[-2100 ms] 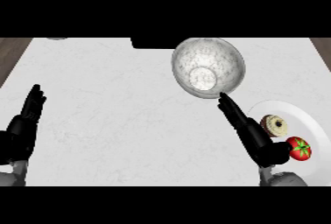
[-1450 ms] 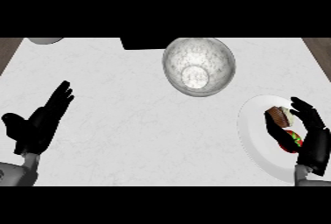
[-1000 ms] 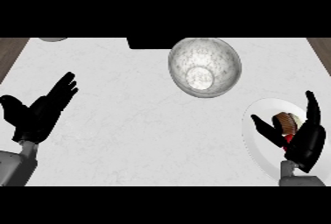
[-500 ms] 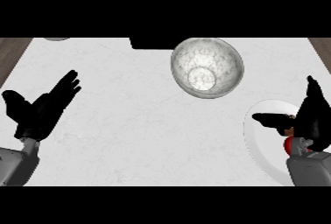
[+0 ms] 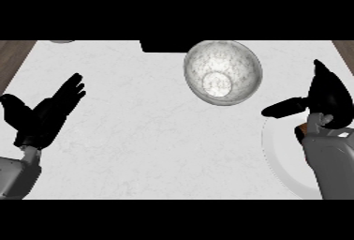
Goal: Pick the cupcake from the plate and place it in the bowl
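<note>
Cupcake [image 5: 302,127] shows only as a brown sliver on the plate [image 5: 276,157] at right, beneath the right robot hand [image 5: 328,99], fingers straight, thumb spread. The bowl [image 5: 223,70] sits farther left. The left robot hand [image 5: 45,115] rests spread at left.

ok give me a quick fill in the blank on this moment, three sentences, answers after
1. The bowl near the counter's far edge has ___ in it.
2. The right hand hovers over the white ___ at the view's right.
3. The other hand rests open, fingers up, at the view's ___ side.

Missing words: nothing; plate; left (that is the left hand).
</note>
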